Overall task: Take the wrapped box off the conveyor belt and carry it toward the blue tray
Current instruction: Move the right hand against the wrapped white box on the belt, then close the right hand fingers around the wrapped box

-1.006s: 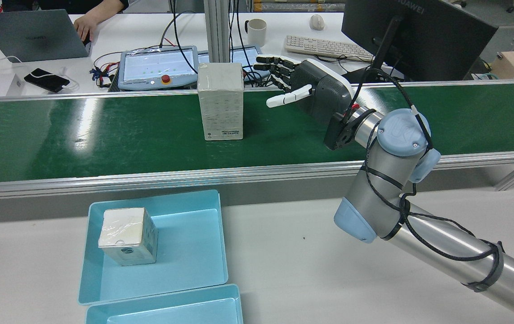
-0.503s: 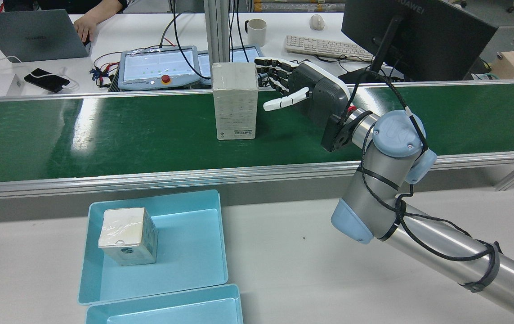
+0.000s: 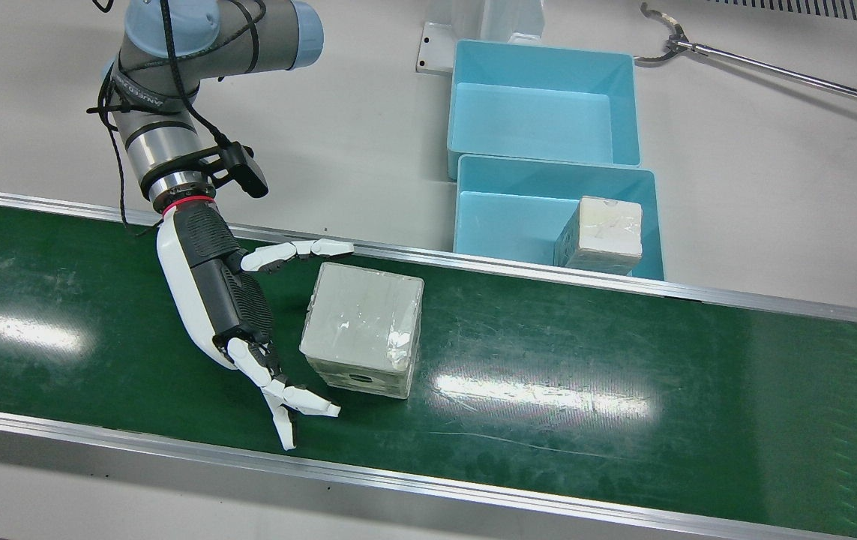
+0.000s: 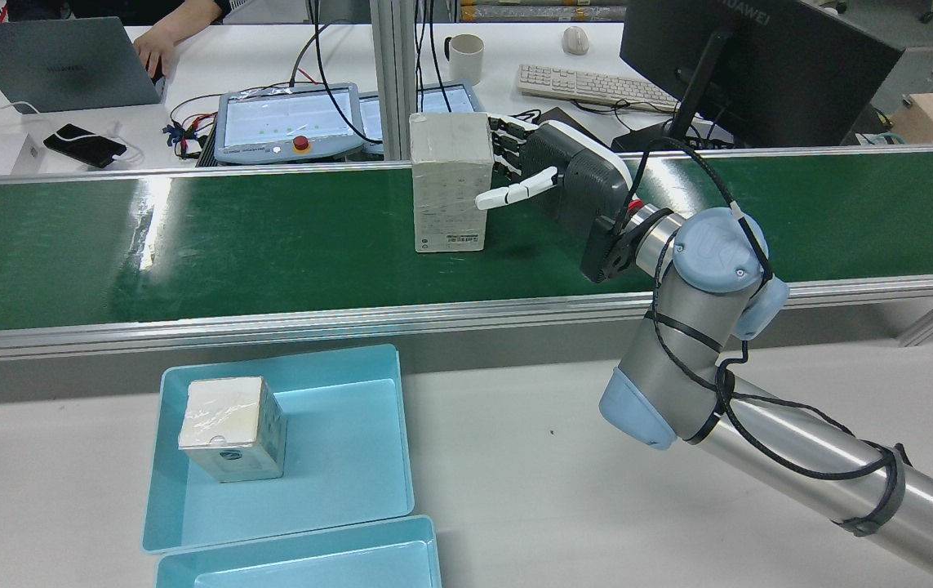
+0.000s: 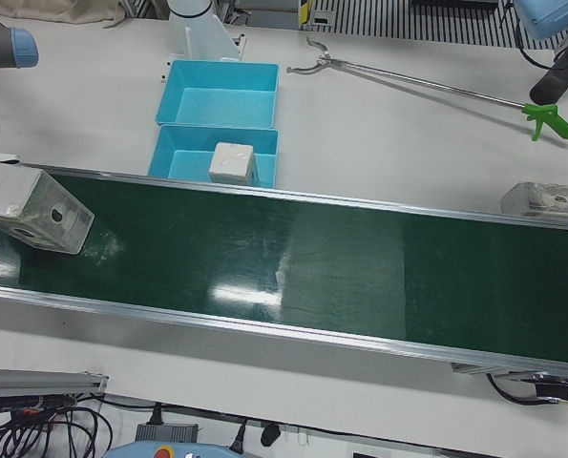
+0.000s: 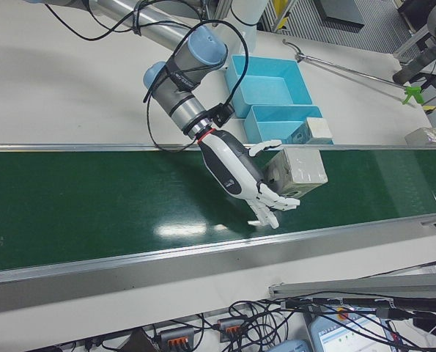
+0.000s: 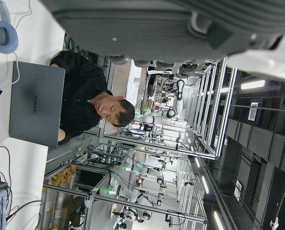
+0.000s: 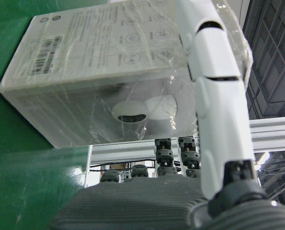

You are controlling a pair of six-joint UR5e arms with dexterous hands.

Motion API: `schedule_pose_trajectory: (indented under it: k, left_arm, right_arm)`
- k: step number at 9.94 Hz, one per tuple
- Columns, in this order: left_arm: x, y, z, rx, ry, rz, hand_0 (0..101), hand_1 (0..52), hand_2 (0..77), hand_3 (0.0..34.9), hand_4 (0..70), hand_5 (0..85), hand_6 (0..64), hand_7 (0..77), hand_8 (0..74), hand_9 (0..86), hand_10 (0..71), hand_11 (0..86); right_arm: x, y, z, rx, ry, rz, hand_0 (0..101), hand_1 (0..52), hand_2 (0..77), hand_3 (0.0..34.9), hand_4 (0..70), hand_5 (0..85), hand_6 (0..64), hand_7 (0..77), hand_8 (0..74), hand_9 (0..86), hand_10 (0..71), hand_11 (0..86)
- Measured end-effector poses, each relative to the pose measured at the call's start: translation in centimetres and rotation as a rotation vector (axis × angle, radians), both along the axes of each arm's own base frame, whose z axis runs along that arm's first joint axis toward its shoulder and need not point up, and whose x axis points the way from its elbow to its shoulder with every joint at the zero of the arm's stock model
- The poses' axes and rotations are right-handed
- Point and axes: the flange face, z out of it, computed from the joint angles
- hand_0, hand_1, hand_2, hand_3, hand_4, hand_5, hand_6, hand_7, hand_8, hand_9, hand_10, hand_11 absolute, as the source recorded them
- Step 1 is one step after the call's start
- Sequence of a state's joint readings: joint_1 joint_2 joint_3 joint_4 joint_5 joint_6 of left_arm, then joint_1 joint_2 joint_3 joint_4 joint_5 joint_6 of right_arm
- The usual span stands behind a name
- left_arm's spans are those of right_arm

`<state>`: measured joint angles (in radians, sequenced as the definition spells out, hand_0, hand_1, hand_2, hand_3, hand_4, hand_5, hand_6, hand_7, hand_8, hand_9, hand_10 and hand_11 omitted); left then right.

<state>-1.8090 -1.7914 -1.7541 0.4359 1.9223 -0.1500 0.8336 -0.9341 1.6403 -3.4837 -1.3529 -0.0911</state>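
One wrapped box [image 3: 363, 326] stands upright on your green conveyor belt [image 3: 623, 375], with your right hand [image 3: 229, 307] just beside it on the front view's left. That hand is spread wide: the thumb [image 3: 297, 251] reaches along the box's near-tabletop side and the other fingers [image 3: 289, 405] curl past its far side. From these views you cannot tell whether any finger touches the wrap, and the box rests on the belt, not lifted. Further right on the white tabletop [image 3: 773, 150] sit two blue trays; the nearer blue tray [image 3: 473, 217] holds a second wrapped box [image 3: 604, 232]. Your left hand is well above the table, but whether it is open or closed cannot be told; its camera shows a person at a laptop and the lab beyond.
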Motion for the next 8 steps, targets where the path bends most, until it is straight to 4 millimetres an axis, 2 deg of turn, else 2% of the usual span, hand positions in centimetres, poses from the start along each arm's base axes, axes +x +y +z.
schedule_pose_trajectory:
  k: [1,6,7,8]
  left_arm:
    - [0.00,0.00,0.00,0.000,0.000,0.000,0,0.0,1.1,0.0,0.0,1.1,0.0,0.5,0.5,0.5,0.5,0.0]
    - [0.00,0.00,0.00,0.000,0.000,0.000,0,0.0,1.1,0.0,0.0,1.1,0.0,0.5,0.5,0.5,0.5,0.0]
    - [0.00,0.00,0.00,0.000,0.000,0.000,0,0.0,1.1,0.0,0.0,1.1,0.0,0.5,0.5,0.5,0.5,0.0]
    - [0.00,0.00,0.00,0.000,0.000,0.000,0,0.0,1.1,0.0,0.0,1.1,0.0,0.5,0.5,0.5,0.5,0.0]
  right_arm:
    - [-0.02,0.01,0.02,0.000,0.000,0.000,52,19.6,13.6,6.3,11.5,17.5,4.4,19.1,0.5,2.7,0.0,1.6]
    - [0.04,-0.01,-0.01,0.000,0.000,0.000,52,19.6,14.7,5.9,12.0,17.5,4.4,19.1,0.5,2.7,0.0,1.6]
    - [0.09,-0.03,-0.02,0.000,0.000,0.000,53,21.3,18.0,5.4,14.2,19.6,6.0,22.4,0.5,2.7,0.0,1.6]
    - [0.13,-0.03,-0.02,-0.001,0.000,0.001,59,26.7,24.5,0.8,23.5,26.7,12.0,30.5,2.2,7.1,4.9,9.8]
